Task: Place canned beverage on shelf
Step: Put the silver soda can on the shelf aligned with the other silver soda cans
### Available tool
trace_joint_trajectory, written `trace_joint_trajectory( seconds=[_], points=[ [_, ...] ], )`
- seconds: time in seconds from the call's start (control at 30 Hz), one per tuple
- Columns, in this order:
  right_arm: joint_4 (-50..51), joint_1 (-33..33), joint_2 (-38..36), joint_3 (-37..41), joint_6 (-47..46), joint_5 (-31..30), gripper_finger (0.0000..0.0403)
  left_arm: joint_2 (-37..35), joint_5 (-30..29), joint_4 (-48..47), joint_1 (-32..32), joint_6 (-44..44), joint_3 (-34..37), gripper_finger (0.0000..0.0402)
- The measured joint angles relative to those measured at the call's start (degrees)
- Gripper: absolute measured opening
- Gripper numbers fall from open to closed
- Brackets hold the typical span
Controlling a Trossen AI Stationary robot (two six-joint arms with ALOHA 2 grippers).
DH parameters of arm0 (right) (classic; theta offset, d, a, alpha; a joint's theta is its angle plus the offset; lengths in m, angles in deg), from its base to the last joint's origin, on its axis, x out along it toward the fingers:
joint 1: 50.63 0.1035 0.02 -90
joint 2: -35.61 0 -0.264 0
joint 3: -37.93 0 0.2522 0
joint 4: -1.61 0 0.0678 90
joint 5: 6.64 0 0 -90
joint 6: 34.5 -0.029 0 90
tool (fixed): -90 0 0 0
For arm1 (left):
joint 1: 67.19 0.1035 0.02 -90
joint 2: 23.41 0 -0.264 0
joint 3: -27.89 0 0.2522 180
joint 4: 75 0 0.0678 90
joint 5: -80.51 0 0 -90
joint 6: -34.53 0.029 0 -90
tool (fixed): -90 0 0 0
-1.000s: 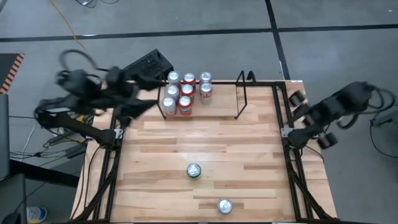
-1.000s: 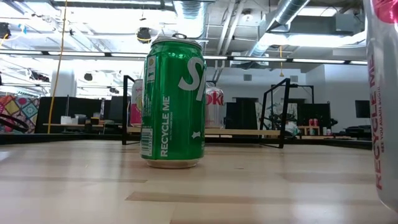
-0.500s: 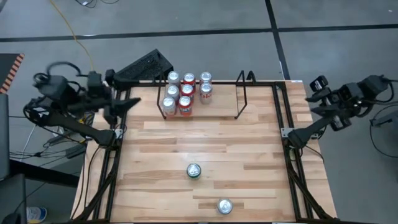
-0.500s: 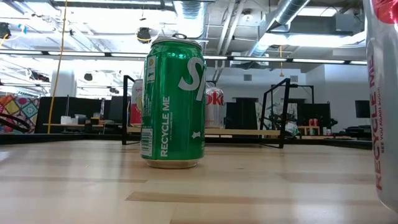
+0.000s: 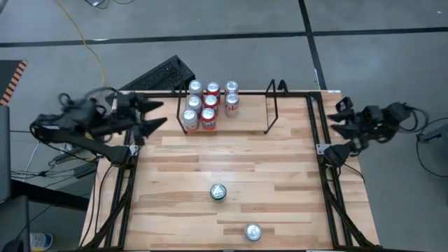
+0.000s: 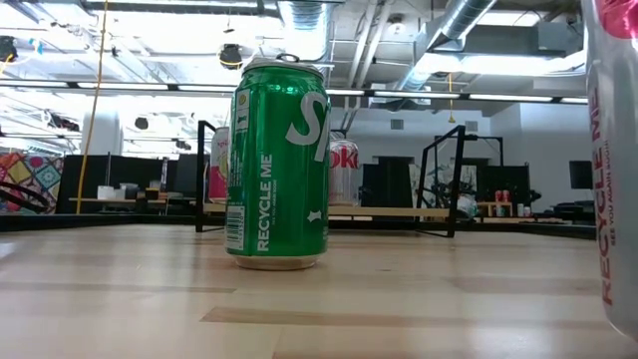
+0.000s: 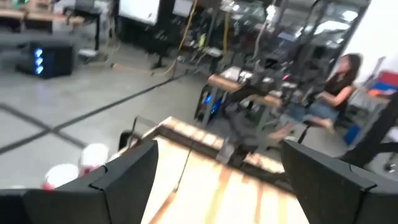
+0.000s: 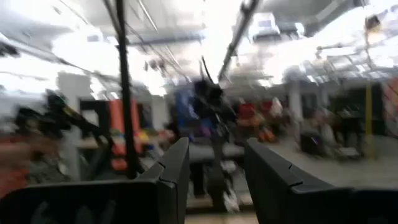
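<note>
A green can (image 5: 218, 192) stands upright near the table's middle; the low view shows it close up (image 6: 279, 165). A white and pink can (image 5: 252, 232) stands near the front edge and shows at the right edge of the low view (image 6: 613, 170). The wire shelf (image 5: 271, 105) stands at the far edge, with several cans (image 5: 208, 103) at its left end. My left gripper (image 5: 152, 114) is open and empty at the table's far left corner, beside the shelf; its wrist view shows the fingers wide apart (image 7: 217, 180). My right gripper (image 5: 337, 117) is open and empty beyond the table's right edge (image 8: 217, 180).
A black tubular frame (image 5: 323, 150) runs around the tabletop. A black keyboard-like object (image 5: 157, 75) lies behind the far left corner. A seated person (image 7: 336, 93) shows in the room beyond. Bare wood (image 5: 280, 175) lies between the shelf and the two loose cans.
My left gripper has drawn back from beside the shelf's left end toward the table's left edge, then come a little back toward the shelf. My right arm has swung about beyond the right edge, and its gripper now points at the table. The cans have stayed put.
</note>
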Motion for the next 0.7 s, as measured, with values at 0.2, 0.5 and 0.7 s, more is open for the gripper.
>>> trace_joint_trajectory(
  seconds=[0.2, 0.5, 0.7],
  points=[
    [-3.36, -1.12, 0.33, 6.25, -1.80, -6.22, 0.0140, -1.14, -1.28, 5.84, 0.00, -3.43, 8.77, 0.0324],
    [-8.37, -2.95, 0.02, 12.15, -11.84, -8.08, 0.0140, -1.82, -1.23, 16.15, 0.02, -11.57, 21.11, 0.0324],
    [-1.08, -4.15, 0.02, 13.59, -16.46, -12.43, 0.0140, -1.68, -1.22, 17.52, 0.02, -17.25, 26.45, 0.0324]
  ],
)
